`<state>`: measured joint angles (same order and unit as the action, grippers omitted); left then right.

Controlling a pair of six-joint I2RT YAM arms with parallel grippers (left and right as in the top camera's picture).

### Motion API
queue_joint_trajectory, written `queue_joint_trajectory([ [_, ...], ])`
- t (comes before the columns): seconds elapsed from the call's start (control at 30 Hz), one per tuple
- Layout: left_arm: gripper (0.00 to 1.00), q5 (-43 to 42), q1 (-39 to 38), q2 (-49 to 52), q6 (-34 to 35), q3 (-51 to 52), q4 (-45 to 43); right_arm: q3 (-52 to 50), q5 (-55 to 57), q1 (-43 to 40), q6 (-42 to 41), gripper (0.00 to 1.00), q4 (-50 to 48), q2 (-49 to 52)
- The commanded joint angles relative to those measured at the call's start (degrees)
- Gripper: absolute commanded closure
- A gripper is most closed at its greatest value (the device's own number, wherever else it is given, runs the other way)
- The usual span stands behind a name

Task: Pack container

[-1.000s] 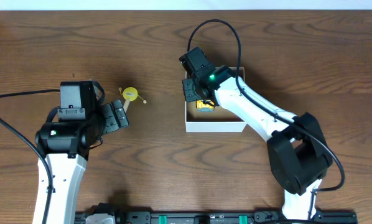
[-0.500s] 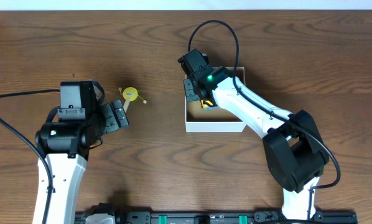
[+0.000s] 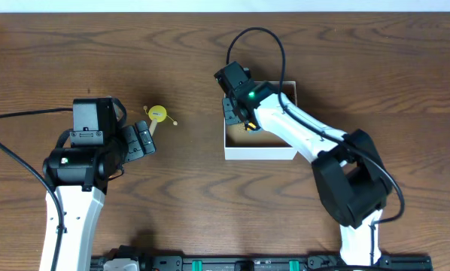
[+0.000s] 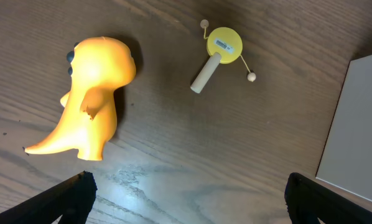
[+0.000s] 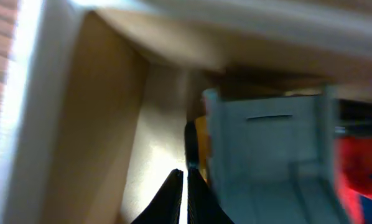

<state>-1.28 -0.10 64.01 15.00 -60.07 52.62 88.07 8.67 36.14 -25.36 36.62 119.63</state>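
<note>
The container (image 3: pixel 260 153) is a small square white box with a brown inside, right of centre; its wall shows in the left wrist view (image 4: pixel 360 124) and in the right wrist view (image 5: pixel 30 93). My right gripper (image 3: pixel 234 114) reaches into its left side with fingers pressed together (image 5: pixel 185 186), holding nothing. A grey toy with yellow and red parts (image 5: pixel 267 143) lies in the box right beside the fingers; a bit of it shows from overhead (image 3: pixel 248 126). My left gripper (image 4: pixel 186 202) is open and empty above the table. An orange dinosaur (image 4: pixel 93 93) and a yellow drum toy (image 4: pixel 222 46) lie ahead of it.
The drum toy (image 3: pixel 158 114) lies on the wooden table (image 3: pixel 187 196) between the left gripper (image 3: pixel 142 140) and the box. The dinosaur is mostly hidden under the left gripper from overhead. The right arm's black cable arcs over the box's far side.
My right gripper has moved slightly down inside the box, and now covers more of the toy from overhead. The left arm has not moved.
</note>
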Motion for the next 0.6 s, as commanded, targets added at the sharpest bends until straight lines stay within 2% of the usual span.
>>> queue_joint_trajectory([
  [0.0, 0.02, 0.3, 0.2, 0.0, -0.1, -1.1, 0.4, 0.6, 0.2, 0.3, 0.8, 0.92, -0.8, 2.8],
  [0.2, 0.02, 0.3, 0.2, 0.0, -0.1, -1.1, 0.5, 0.6, 2.8, 0.3, 0.6, 0.91, -4.2, 3.7],
  [0.3, 0.02, 0.3, 0.2, 0.0, -0.1, -1.1, 0.5, 0.6, 4.6, 0.3, 0.5, 0.87, -5.7, 3.7],
  [0.57, 0.02, 0.3, 0.2, 0.0, -0.1, -1.1, 0.5, 0.6, 4.8, 0.3, 0.2, 0.84, -6.1, 3.7],
])
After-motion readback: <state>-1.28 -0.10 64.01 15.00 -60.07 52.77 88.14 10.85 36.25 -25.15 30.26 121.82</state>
